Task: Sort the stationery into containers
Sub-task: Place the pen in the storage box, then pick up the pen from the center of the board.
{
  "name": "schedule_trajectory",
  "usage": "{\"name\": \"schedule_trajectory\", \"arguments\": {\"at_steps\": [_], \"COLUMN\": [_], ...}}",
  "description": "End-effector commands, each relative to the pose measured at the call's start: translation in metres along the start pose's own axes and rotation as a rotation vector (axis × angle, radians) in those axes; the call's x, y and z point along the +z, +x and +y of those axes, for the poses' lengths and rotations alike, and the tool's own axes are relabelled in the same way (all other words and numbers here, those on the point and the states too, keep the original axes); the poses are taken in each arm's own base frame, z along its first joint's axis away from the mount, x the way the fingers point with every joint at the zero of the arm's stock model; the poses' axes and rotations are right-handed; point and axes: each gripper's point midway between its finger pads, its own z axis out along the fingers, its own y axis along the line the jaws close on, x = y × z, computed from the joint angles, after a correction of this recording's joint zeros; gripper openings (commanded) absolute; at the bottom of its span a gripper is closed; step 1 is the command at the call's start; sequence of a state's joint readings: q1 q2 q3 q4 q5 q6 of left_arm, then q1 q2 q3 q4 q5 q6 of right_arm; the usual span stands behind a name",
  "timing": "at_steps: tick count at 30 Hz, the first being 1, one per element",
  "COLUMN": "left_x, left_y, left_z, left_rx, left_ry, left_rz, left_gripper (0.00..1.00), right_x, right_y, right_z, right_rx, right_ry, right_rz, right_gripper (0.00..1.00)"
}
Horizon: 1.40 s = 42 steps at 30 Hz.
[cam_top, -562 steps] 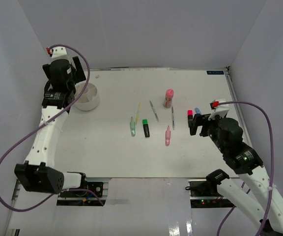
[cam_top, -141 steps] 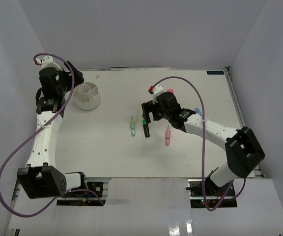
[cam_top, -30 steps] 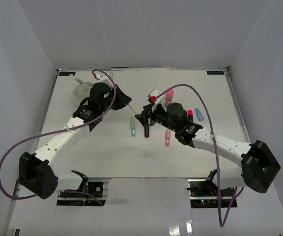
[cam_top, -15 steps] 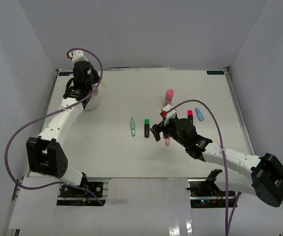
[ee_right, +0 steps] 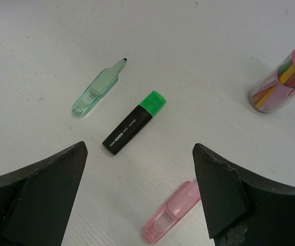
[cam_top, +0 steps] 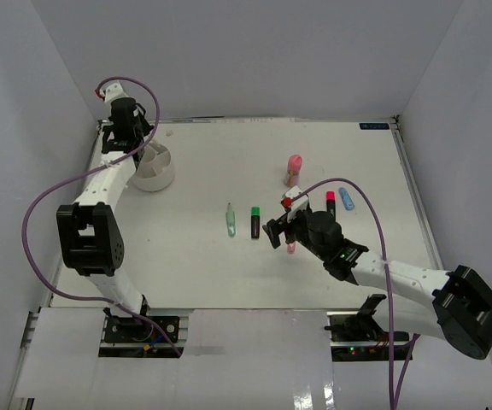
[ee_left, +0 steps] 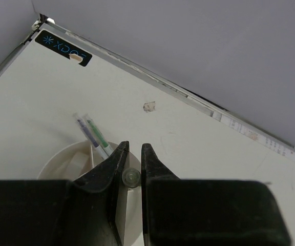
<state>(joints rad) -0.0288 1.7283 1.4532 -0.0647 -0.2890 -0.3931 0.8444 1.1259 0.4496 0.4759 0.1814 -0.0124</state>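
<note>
My left gripper [cam_top: 142,145] hangs over the round white container [cam_top: 154,175], shut on a thin pen [ee_left: 131,177] that I see end-on between the fingers. Two thin pens [ee_left: 93,137] lean inside the container [ee_left: 60,164]. My right gripper [ee_right: 140,148] stands open above the table with nothing in it. A pink marker [ee_right: 170,214] lies near its right finger. The green-capped marker [ee_right: 134,123] and pale green marker [ee_right: 97,88] lie just beyond. In the top view the right gripper [cam_top: 273,232] partly hides the pink marker [cam_top: 291,248].
A pink tube [cam_top: 294,169] stands at the back middle. Red-capped [cam_top: 330,202] and blue-capped [cam_top: 346,198] markers lie to its right. The white walls close in the table on three sides, and the container stands near the left wall.
My left arm swung from the table's middle back to the container, carrying the pen. My right gripper moved from the green-capped marker toward the pink marker and opened wider.
</note>
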Motion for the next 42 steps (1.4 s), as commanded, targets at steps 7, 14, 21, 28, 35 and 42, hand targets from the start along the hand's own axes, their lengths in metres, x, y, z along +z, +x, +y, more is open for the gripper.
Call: {"name": "schedule_trajectory", "arguments": {"at_steps": [7,14,21,28,35,42], "left_x": [0.023,0.042,0.045,0.012,-0.066,-0.154], "left_y": [0.007,0.02,0.024,-0.011,-0.041,0.016], "left_z": [0.006,0.026,0.03,0.018,-0.018,-0.053], "left_rx": [-0.007,-0.008,-0.01,-0.031,-0.061,-0.005], "left_ry": [0.002,-0.03,-0.042,0.012,0.191,0.41], "left_rz": [0.017,0.059,0.08,0.049,0.073,0.292], "left_gripper": [0.13,0.27,0.41,0.64,0.98,0.98], "right_x": [0.005,0.006,0.006,0.0,-0.012,-0.04], "right_y": [-0.015,-0.013,-0.013,-0.015,-0.009,0.014], "right_z": [-0.005,-0.004,-0.006,-0.018,-0.036,-0.083], "right_rx": [-0.015,-0.017,-0.011,0.011,0.092,0.177], "right_ry": [0.017,0.014,0.024,0.092,0.218,0.445], "right_rz": [-0.055,-0.048,-0.046,-0.021,0.063,0.162], "right_gripper": [0.9,0.9,0.9,0.9,0.93,0.95]}}
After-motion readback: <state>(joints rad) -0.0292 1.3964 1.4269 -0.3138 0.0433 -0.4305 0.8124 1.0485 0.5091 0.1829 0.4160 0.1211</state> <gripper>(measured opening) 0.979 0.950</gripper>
